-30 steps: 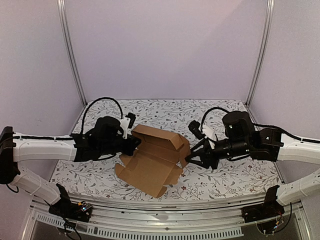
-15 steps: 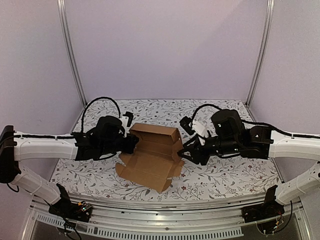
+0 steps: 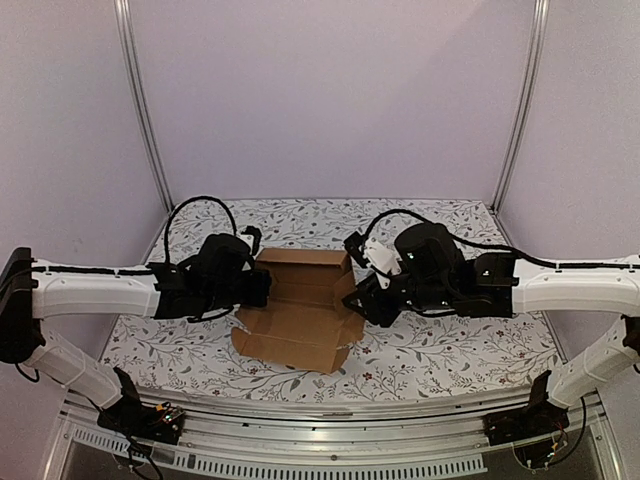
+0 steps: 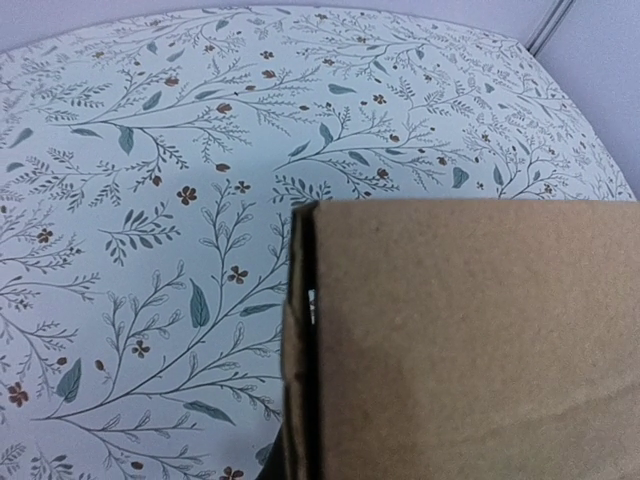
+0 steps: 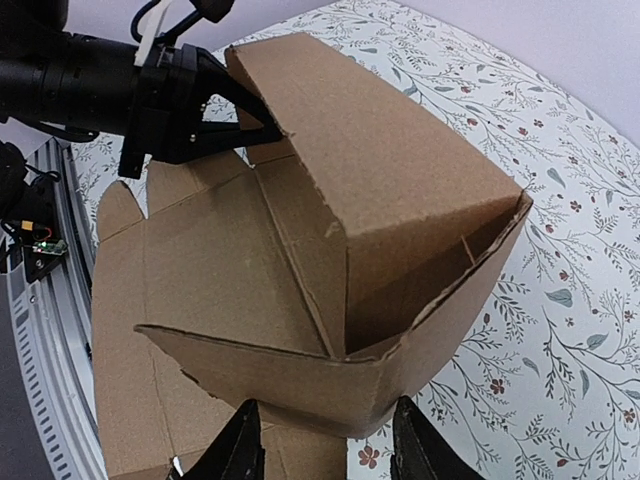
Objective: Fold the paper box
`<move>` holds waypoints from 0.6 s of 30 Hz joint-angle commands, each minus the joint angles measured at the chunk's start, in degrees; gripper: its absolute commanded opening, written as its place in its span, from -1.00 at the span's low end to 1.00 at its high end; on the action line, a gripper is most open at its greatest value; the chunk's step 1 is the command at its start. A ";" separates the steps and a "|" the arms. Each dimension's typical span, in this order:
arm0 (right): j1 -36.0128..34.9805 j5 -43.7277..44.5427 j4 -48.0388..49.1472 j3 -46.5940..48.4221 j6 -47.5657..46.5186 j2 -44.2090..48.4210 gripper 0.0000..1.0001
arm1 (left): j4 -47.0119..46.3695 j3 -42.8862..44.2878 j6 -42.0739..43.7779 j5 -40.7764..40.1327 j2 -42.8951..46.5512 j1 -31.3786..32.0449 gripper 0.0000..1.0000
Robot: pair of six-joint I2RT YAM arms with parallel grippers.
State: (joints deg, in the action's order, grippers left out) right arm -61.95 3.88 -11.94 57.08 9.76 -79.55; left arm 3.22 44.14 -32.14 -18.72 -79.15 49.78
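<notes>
- The paper box [image 3: 300, 305] sits mid-table between the two arms. It is matte brown cardboard, creased, and only partly folded.
- Its far walls stand up in a trough shape, while a flat panel with rounded tabs lies toward the near edge.
- The left gripper [image 3: 262, 287] is pressed together on the box's left wall.
- The right gripper [image 5: 325, 435] has its jaws spread, with the ragged-edged right flap just ahead of them.
- The tablecloth [image 4: 150, 200] is white, printed with thin leafy sprigs.

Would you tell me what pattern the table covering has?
The table covering is white with floral sprigs; clearest in left wrist view.
</notes>
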 commanded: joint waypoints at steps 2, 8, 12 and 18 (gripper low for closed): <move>-0.57 6.51 3.15 2.13 3.31 -2.68 -0.11 | 1.48 1.76 -3.04 -2.55 -0.72 1.29 -1.00; -0.56 9.69 6.83 2.43 3.74 -5.61 -0.10 | 2.69 2.59 -3.84 -4.53 -1.13 2.61 -1.00; -0.60 12.10 8.97 2.41 3.60 -7.18 -0.10 | 4.02 2.97 -5.20 -6.51 -1.09 3.80 -1.00; -0.54 16.18 11.33 2.53 5.09 -9.01 -0.13 | 6.09 3.56 -8.29 -10.59 -1.34 5.85 -1.00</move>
State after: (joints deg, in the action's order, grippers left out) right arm -62.24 15.31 -3.99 58.13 13.23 -86.85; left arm 7.31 46.02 -37.76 -26.37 -79.85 53.47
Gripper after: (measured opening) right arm 0.440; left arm 0.028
